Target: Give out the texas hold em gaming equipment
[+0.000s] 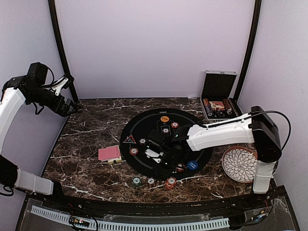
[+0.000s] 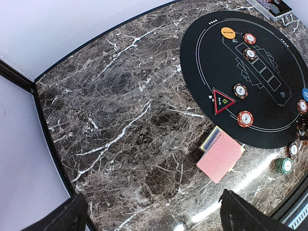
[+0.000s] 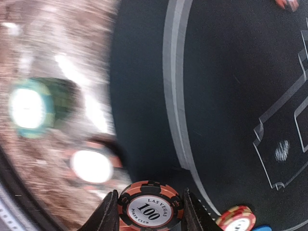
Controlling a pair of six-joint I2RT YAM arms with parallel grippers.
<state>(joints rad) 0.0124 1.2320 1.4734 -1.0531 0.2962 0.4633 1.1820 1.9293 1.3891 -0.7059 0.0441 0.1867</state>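
My right gripper [image 1: 168, 156] is over the near part of the black round mat [image 1: 144, 122]. In the right wrist view it [image 3: 150, 212] is shut on an orange-and-black "100" poker chip [image 3: 150, 207]. My left gripper [image 1: 67, 107] is open and empty, raised high at the table's far left; its fingertips [image 2: 250, 214] frame bare marble. The red-backed cards [image 1: 109, 153] lie left of the mat, also in the left wrist view [image 2: 220, 155]. On the mat are the orange button [image 1: 164, 119], blue button [image 1: 192, 165], triangular marker [image 1: 129, 139] and several chips [image 1: 134, 151].
A green chip [image 1: 137, 181], a striped chip [image 1: 151, 181] and a red chip stack [image 1: 170, 183] sit on the marble near the front edge. The open silver case [image 1: 219, 96] stands at the back right. The white patterned plate [image 1: 239, 163] lies at right.
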